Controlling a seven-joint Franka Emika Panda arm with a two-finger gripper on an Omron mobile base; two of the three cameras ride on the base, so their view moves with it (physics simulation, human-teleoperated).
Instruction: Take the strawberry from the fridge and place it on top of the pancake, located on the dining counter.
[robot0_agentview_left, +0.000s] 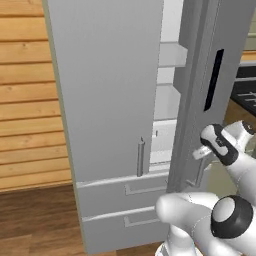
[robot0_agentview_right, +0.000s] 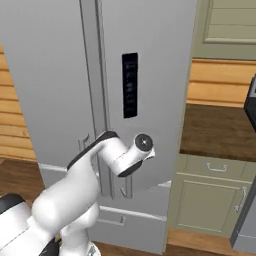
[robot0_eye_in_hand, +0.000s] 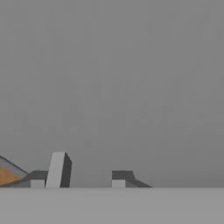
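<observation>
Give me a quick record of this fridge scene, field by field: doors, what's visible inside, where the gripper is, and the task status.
fridge: tall, light grey, two lower drawers
left door: closed, vertical bar handle
right door: swung partly open, dark panel on its front
interior: white shelves seen through the gap; no fruit visible from here
gripper: close against a grey door surface; fingertips apart with the door handle between them
arm: reaching to the right door's inner edge
task status: strawberry not yet picked up
</observation>
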